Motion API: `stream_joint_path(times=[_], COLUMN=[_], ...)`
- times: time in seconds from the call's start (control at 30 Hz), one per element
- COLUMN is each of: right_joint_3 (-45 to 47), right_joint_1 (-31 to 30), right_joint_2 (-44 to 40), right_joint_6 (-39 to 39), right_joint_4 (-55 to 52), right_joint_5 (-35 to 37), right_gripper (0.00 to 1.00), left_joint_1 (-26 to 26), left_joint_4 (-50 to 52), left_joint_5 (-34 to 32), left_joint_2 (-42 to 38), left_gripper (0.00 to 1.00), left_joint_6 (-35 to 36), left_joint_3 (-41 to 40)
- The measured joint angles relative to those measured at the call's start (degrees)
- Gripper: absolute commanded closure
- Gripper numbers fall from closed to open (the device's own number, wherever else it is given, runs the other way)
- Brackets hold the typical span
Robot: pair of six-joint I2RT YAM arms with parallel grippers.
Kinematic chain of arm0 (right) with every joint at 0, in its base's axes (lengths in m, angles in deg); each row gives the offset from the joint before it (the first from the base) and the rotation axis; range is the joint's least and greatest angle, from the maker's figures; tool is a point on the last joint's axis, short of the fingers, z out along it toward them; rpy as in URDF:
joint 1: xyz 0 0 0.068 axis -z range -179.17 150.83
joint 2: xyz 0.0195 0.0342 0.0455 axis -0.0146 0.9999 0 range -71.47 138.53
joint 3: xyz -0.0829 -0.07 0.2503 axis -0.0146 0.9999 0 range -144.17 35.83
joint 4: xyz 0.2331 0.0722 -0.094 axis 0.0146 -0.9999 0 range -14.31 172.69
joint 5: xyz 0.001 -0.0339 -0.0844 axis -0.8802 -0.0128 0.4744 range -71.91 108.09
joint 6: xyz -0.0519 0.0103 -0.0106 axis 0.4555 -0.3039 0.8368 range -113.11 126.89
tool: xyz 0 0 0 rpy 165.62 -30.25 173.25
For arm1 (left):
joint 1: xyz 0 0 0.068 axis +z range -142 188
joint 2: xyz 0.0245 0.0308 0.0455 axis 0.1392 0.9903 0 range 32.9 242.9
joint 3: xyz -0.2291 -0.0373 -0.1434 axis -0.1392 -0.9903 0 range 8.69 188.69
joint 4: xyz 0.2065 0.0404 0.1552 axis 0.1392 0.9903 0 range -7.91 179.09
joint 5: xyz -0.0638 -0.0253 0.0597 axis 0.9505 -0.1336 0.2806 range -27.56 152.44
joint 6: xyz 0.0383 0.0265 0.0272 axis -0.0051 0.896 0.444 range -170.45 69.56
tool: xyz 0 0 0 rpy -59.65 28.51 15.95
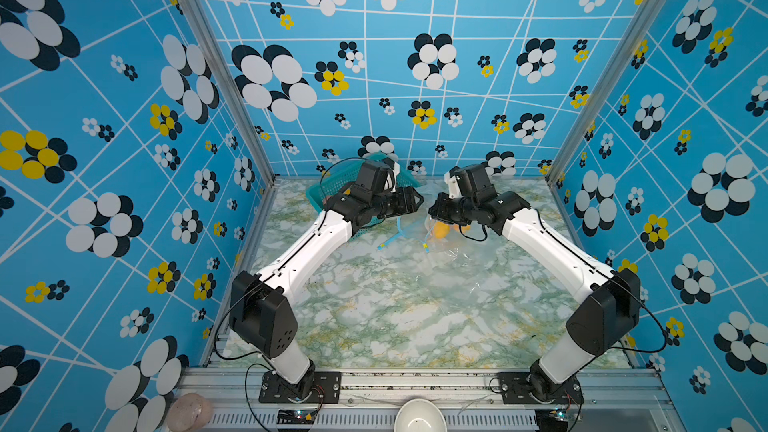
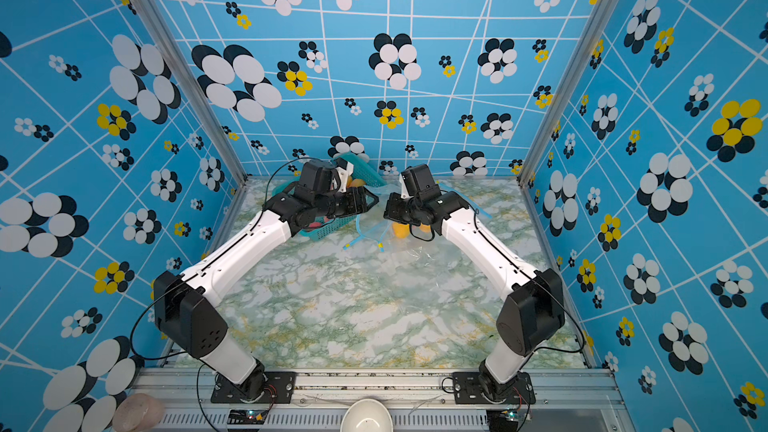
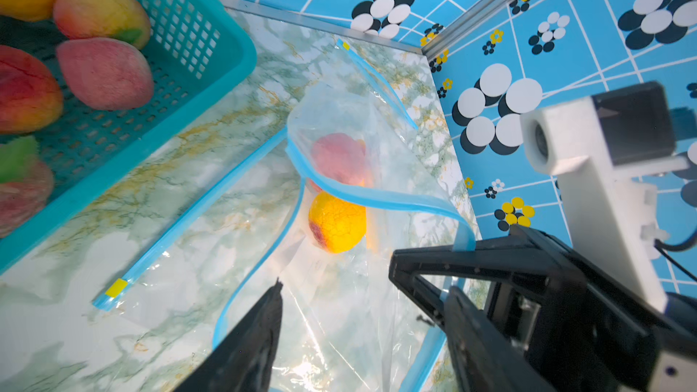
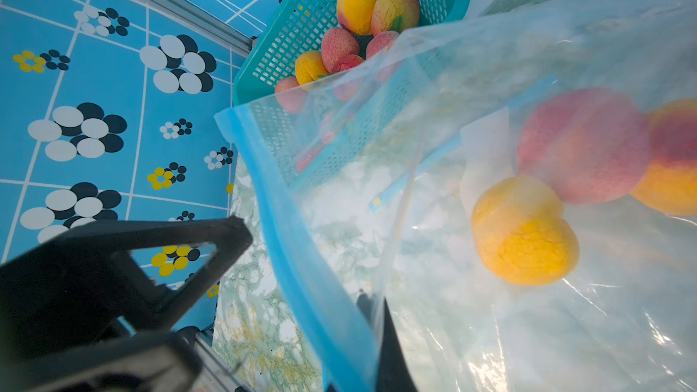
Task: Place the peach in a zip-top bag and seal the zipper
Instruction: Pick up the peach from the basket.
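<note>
Three peaches (image 4: 524, 231), if the blurred plastic reads right, already sit inside the zip-top bag (image 4: 490, 333) on the desk (image 1: 395, 305); its zipper (image 3: 396, 199) gapes unsealed, so sealing remains. Right pincer (image 3: 458, 248) pinches that rim; left pincer (image 3: 364, 288) hovers spread beside it.

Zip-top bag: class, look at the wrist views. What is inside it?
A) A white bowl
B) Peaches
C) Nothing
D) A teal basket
B: in the left wrist view a yellow peach and a pink peach show inside the clear zip-top bag.
</note>
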Motion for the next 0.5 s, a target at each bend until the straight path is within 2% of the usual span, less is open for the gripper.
stream_joint_path(times=[0.27,0.5], right_joint_3=[2.3,2.4], right_joint_1=[0.0,0.0], right_joint_2=[-0.1,-0.1], right_joint_6=[0.2,0.2], right_joint_4=[0.0,0.0], right_joint_5=[1.0,1.0], right_gripper=[1.0,1.0], left_joint_1=[6.8,12.4], left_joint_4=[6.3,9.8], left_joint_5=[-10.6,-23.6], left_joint_2=[0.0,8.0], left_gripper=[0.31,0.28], left_joint_6=[8.0,14.7], left_joint_3=[1.7,6.2])
